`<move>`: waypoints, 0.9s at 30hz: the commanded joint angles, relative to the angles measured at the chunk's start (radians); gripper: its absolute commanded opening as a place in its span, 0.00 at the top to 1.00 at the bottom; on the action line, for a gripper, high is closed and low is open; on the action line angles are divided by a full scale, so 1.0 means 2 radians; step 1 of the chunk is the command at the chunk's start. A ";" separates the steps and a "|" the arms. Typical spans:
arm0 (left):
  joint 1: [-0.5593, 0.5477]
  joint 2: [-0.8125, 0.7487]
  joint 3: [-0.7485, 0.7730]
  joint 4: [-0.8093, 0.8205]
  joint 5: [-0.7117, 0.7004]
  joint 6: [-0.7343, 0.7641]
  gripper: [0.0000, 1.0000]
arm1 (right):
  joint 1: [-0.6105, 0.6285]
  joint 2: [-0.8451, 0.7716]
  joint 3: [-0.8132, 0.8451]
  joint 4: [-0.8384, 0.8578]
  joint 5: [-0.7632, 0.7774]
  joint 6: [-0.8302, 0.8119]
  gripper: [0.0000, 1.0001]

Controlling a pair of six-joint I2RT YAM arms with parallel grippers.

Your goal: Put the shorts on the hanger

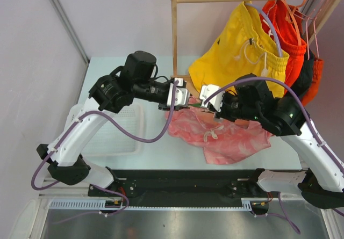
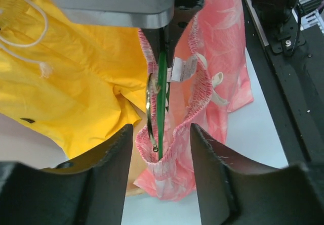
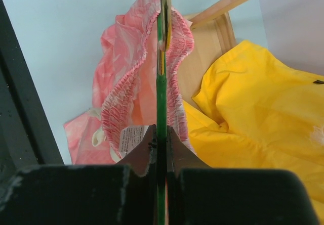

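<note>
The pink mottled shorts (image 1: 223, 137) lie on the table below both grippers, with their elastic waistband lifted. My right gripper (image 1: 208, 100) is shut on the thin green hanger (image 3: 161, 78), which is in the air above the open waistband (image 3: 119, 103). My left gripper (image 1: 180, 96) is open, facing the right one. In the left wrist view its jaws (image 2: 161, 134) stand either side of the waistband's end (image 2: 164, 159), not touching it, with the green hanger (image 2: 161, 98) and a metal clip (image 2: 149, 108) in the air above it. Only a short piece of the hanger (image 1: 194, 106) shows from above.
A wooden rack (image 1: 174, 40) stands at the back, carrying yellow shorts (image 1: 242, 51) and orange-red shorts (image 1: 287, 35) on other hangers. The yellow shorts hang right behind the grippers. A white tray (image 1: 115, 137) lies at the left. A black rail (image 1: 183, 180) runs along the near edge.
</note>
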 commanded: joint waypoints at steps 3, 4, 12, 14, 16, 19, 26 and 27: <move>0.065 -0.012 -0.005 0.064 0.012 -0.113 0.31 | -0.029 -0.024 0.025 0.017 -0.015 0.034 1.00; 0.085 -0.010 -0.007 0.074 0.040 -0.135 0.29 | -0.038 -0.028 0.026 0.017 -0.016 0.047 1.00; 0.183 -0.032 -0.069 0.147 0.092 -0.241 0.14 | -0.169 -0.019 0.082 0.019 -0.013 0.151 1.00; 0.183 -0.036 -0.080 0.158 0.096 -0.252 0.11 | -0.192 0.002 0.119 0.020 -0.010 0.192 1.00; 0.183 -0.036 -0.081 0.168 0.099 -0.259 0.08 | -0.214 0.040 0.180 0.019 -0.005 0.218 1.00; 0.183 -0.035 -0.081 0.174 0.099 -0.263 0.00 | -0.227 0.099 0.274 0.020 0.012 0.259 1.00; 0.183 -0.052 -0.113 0.200 0.090 -0.284 0.00 | -0.272 0.192 0.404 0.068 0.042 0.314 1.00; 0.183 -0.055 -0.117 0.201 0.089 -0.285 0.00 | -0.281 0.196 0.404 0.077 0.036 0.323 1.00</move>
